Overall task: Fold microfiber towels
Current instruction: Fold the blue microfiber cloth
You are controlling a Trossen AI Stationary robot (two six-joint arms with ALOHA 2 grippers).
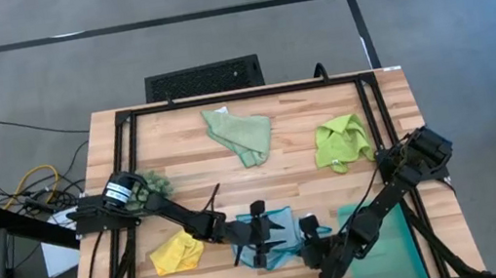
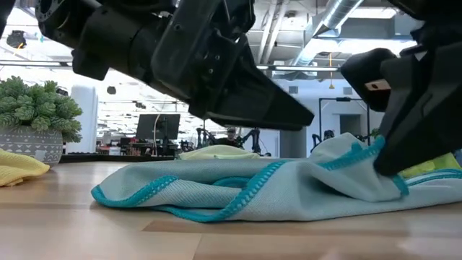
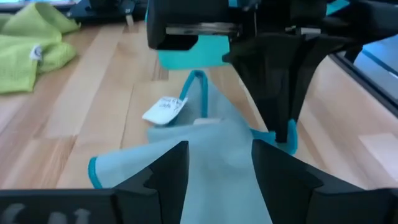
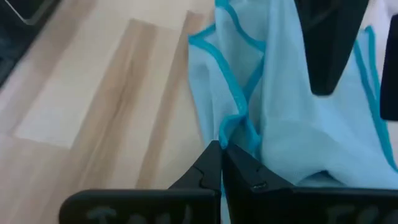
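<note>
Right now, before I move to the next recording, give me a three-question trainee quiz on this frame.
1. True or false: the right gripper is shut on an edge of the light blue towel.
2. Which towel lies nearest the teal tray? A) yellow towel B) light blue towel C) sage green towel
3. Fill in: the left gripper hovers over the light blue towel with its fingers ____.

Key: 1 true; 2 B; 3 open.
</note>
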